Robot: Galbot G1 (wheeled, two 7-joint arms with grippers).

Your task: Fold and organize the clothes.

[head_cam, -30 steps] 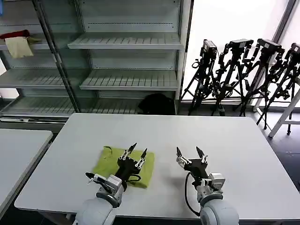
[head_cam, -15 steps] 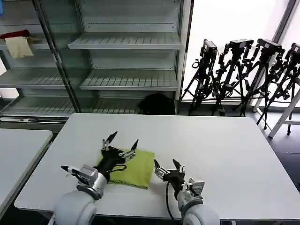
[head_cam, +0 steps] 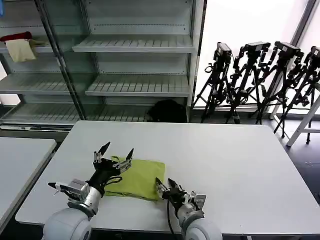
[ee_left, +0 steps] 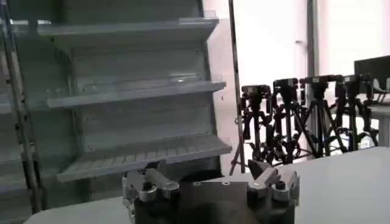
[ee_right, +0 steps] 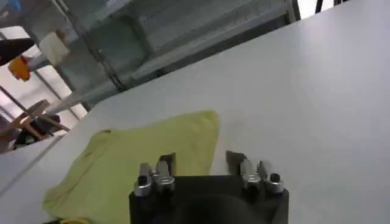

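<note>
Now left gripper [head_cam: 114,154] shifted leftward, fingers wide, right gripper [head_cam: 164,182] nearer T-shirt [head_cam: 138,172], seemingly narrower.

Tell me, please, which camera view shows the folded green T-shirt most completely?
The head view: the whole T-shirt lies folded on the table, between the open left gripper and the open right gripper. The right wrist view shows most of it closer; the left wrist view faces the shelves.
</note>
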